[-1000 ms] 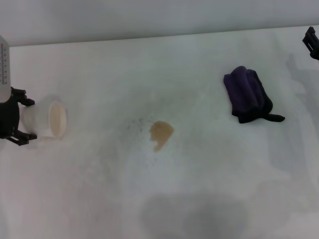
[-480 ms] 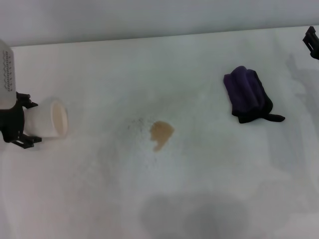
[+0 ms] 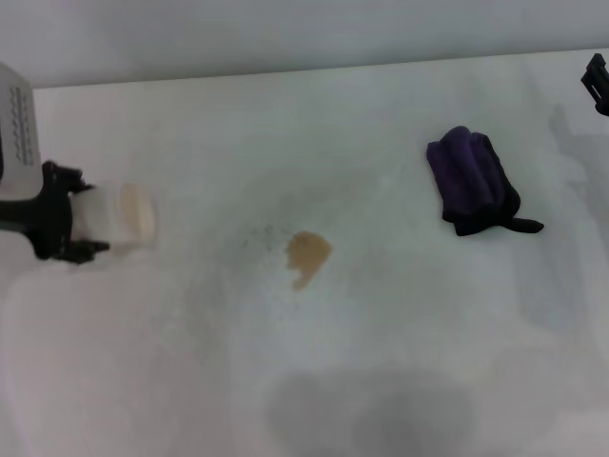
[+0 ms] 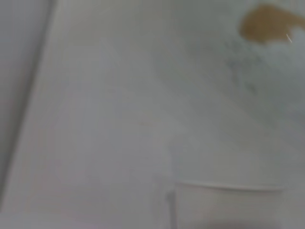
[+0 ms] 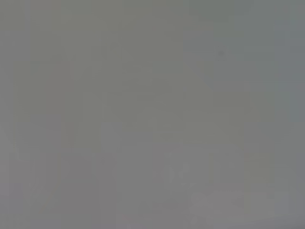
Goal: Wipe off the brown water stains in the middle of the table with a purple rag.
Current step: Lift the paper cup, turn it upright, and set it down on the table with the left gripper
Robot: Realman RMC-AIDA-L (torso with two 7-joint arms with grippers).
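Note:
The brown water stains [image 3: 307, 255] form a small tan blotch in the middle of the white table [image 3: 285, 124]; they also show in the left wrist view [image 4: 269, 23]. The purple rag [image 3: 471, 179] lies bunched at the back right, its black tail pointing right, with no gripper touching it. My left gripper [image 3: 78, 215] is at the left, closing on a pale paper cup [image 3: 124, 217] lying on its side, mouth toward the stain. My right gripper [image 3: 597, 81] shows only as a black tip at the right edge, beyond the rag.
The cup's rim [image 4: 228, 188] fills the near part of the left wrist view. Faint dark speckles [image 3: 262, 236] lie left of the stain. A grey shadow patch [image 3: 371, 409] sits at the table's front. The right wrist view shows only plain grey.
My left gripper has moved to the right and a little back with the paper cup, closer to the stain. The rag, the stain and the right gripper have not moved.

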